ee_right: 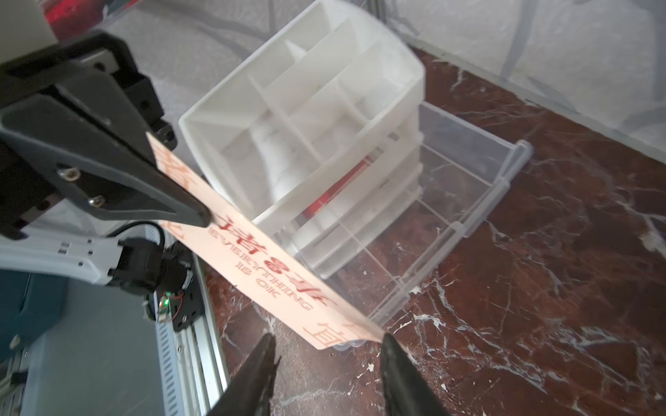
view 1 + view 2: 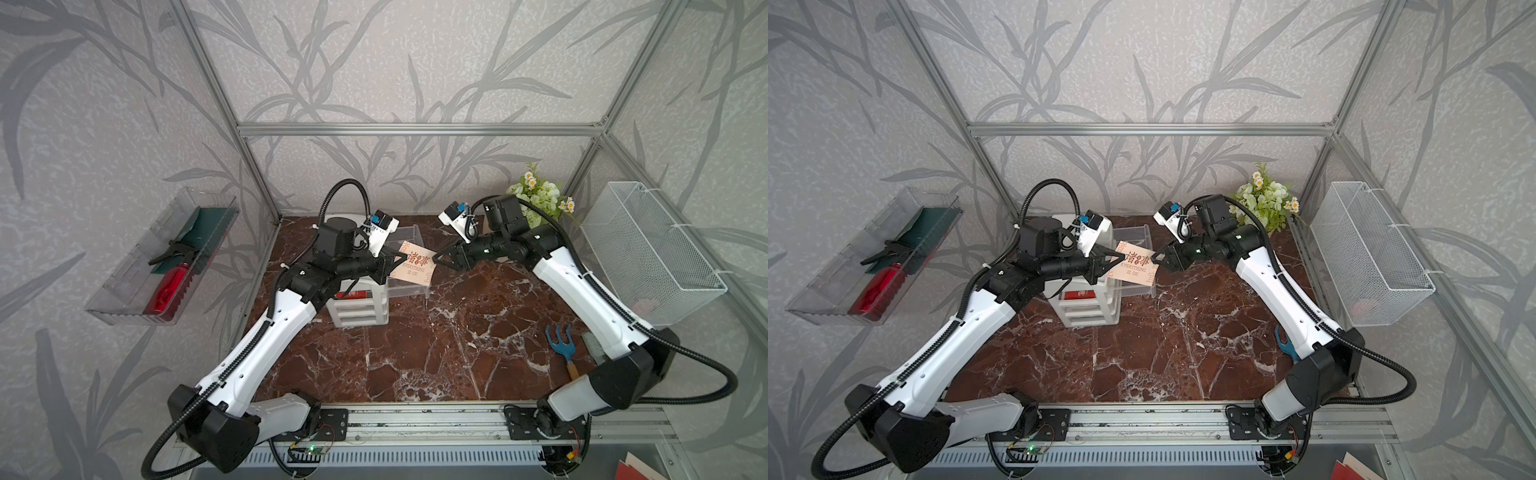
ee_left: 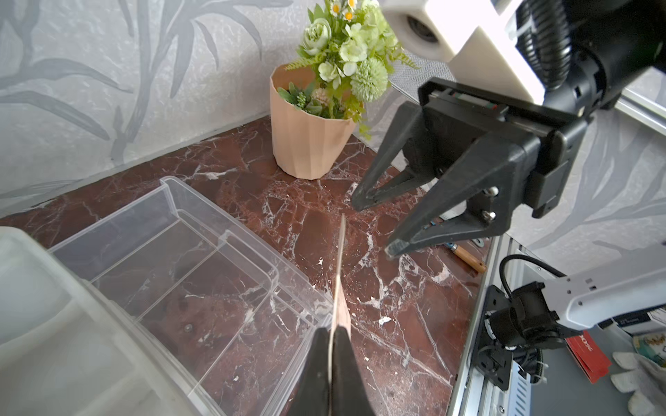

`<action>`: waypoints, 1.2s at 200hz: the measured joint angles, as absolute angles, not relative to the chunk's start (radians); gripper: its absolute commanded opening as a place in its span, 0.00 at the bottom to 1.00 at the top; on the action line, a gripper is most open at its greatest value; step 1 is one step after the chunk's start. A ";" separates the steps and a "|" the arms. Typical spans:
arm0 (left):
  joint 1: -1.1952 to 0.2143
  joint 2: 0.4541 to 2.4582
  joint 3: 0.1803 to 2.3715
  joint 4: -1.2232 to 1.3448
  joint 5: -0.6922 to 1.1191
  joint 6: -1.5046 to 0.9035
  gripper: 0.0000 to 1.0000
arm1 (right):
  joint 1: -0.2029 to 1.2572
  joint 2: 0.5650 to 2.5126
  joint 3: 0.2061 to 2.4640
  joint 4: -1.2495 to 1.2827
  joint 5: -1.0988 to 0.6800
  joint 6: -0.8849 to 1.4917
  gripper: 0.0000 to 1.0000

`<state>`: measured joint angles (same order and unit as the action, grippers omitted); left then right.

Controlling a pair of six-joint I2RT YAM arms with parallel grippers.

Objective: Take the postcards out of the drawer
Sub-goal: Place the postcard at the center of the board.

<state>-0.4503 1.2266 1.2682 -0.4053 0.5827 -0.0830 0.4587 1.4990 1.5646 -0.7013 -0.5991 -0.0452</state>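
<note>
- We count two arms and two grippers. The left gripper is clamped flat on one end of a pale peach postcard. The right gripper has its jaws spread and grips nothing.
- We count two postcards. The peach one, printed in red and dark characters, hangs in the air over the front end of the pulled-out clear drawer, between the two grippers. In the right wrist view its free corner sits right at one right fingertip; we cannot tell whether they touch.
- The red postcard lies inside the white drawer organizer, under its top tray; we cannot tell which drawer.
- We see one organizer, one flower pot, one blue hand rake, one white wire basket and one clear wall tray holding a red bottle.
- The desk is red-brown marble, walled by grey leaf-pattern paper on an aluminium frame.
- The organizer stands toward the back left, the pot in the back right corner and the rake by the right edge; the desk's middle and front show bare marble.
</note>
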 measured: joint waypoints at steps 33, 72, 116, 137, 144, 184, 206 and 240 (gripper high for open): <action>-0.450 1.227 1.269 -0.351 0.557 -0.137 0.00 | 0.400 1.414 1.387 -0.529 -0.584 0.103 0.50; -0.450 1.238 1.269 -0.252 0.566 -0.204 0.00 | 0.386 1.409 1.258 -0.327 -0.606 0.262 0.51; -0.450 1.306 1.269 -0.160 0.612 -0.265 0.00 | 0.386 1.442 1.214 -0.093 -0.680 0.425 0.52; -0.449 1.326 1.267 -0.123 0.630 -0.288 0.00 | 0.386 1.464 1.208 -0.009 -0.716 0.482 0.51; -0.447 1.328 1.267 -0.113 0.632 -0.293 0.00 | 0.386 1.472 1.205 0.014 -0.726 0.497 0.49; -0.435 1.332 1.266 -0.078 0.627 -0.307 0.00 | 0.377 1.482 1.185 0.082 -0.753 0.550 0.32; -0.434 1.332 1.254 -0.064 0.612 -0.306 0.00 | 0.373 1.481 1.178 0.088 -0.753 0.564 0.25; -0.431 1.332 1.233 -0.059 0.576 -0.297 0.00 | 0.368 1.468 1.159 0.090 -0.753 0.579 0.16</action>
